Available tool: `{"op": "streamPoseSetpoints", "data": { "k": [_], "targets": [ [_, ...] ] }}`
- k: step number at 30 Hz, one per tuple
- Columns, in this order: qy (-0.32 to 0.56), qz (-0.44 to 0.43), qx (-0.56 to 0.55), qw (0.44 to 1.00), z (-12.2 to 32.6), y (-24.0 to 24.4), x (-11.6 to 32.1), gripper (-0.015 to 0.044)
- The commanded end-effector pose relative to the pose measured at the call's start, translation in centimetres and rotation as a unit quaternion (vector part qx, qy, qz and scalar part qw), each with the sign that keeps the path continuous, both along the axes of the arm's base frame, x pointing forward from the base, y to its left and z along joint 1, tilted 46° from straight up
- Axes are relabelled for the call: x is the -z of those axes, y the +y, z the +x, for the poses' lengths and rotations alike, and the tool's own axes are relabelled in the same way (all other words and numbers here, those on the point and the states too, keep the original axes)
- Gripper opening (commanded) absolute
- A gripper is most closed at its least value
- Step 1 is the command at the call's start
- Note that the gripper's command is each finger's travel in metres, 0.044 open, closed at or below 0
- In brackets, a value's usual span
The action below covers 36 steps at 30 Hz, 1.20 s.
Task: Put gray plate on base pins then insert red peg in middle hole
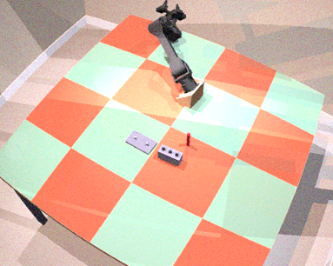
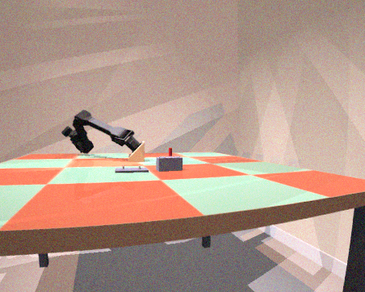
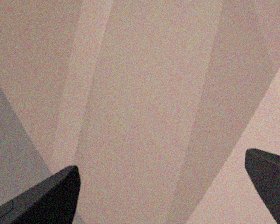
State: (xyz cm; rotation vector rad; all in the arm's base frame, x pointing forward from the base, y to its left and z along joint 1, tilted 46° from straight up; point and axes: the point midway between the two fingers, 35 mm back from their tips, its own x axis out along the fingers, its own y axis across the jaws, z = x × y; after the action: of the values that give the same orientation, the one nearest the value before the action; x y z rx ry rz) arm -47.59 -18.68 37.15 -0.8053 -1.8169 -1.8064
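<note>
The gray plate (image 1: 171, 158) (image 2: 169, 164), a thick block with three dark holes on top, rests on the table beside the base. The flat grayish-purple base (image 1: 141, 142) (image 2: 132, 171) has two small pins pointing up, with nothing on them. The red peg (image 1: 189, 139) (image 2: 170, 152) stands upright near the plate; the plate hides its lower part in the exterior view. My gripper (image 1: 172, 4) (image 2: 66, 131) (image 3: 163, 166) is open and empty, at the far edge of the table, well away from all three, facing away. Its wrist view shows only background surfaces.
The black arm (image 1: 171, 54) (image 2: 102, 126) folds back over the far side of the table. A beige wedge (image 1: 196, 95) (image 2: 138, 154) stands at the arm's lower end, between the arm and the parts. The table (image 1: 187, 190) (image 2: 101, 202) has an orange and green checkered top.
</note>
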Motion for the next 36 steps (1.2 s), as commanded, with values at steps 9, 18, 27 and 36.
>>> {"op": "streamPoseSetpoints", "data": {
  "k": [9,18,27,36],
  "targets": [
    [-0.006,0.047,0.024,0.999,1.2,-1.4,-0.9,0.044],
    [-0.014,0.143,0.006,0.99,5.0,-7.7,-3.3,0.044],
    [-0.004,0.24,-0.029,0.97,10.3,-14.1,-5.4,0.044],
    [0.026,0.314,-0.07,0.947,16.2,-19.0,-7.2,0.044]
  ]
}}
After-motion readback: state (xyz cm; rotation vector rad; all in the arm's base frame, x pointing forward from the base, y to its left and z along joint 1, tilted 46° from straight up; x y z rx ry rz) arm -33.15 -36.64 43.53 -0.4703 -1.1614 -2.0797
